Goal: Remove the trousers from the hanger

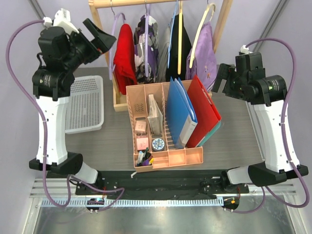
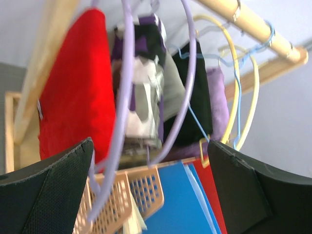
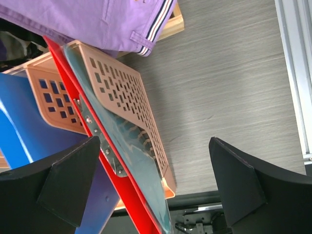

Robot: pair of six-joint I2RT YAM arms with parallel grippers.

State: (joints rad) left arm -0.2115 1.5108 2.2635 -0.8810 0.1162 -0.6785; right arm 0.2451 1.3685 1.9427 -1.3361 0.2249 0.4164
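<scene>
1. The peach organizer stands mid-table. Its right slots hold a blue folder and a red folder, both upright and leaning right.
2. Its left compartments hold upright booklets, a round tin and pens in the front corner.
3. A white basket lies to the organizer's left, apart from it.
4. A wooden rack stands right behind the organizer.
5. The trousers hang on the rack behind the organizer's back-left corner. They are plain bright red, folded over the hanger and bunched narrow.
6. The hanger is thin lavender, its hook over the rack's rail.
7. A patterned garment hangs behind the organizer's left part, black and lilac garments behind its right part.
8. The left gripper hangs up-left of the organizer, near the trousers, jaws spread wide, holding nothing.
9. The right gripper hangs by the organizer's right side, jaws wide apart, holding nothing.
</scene>
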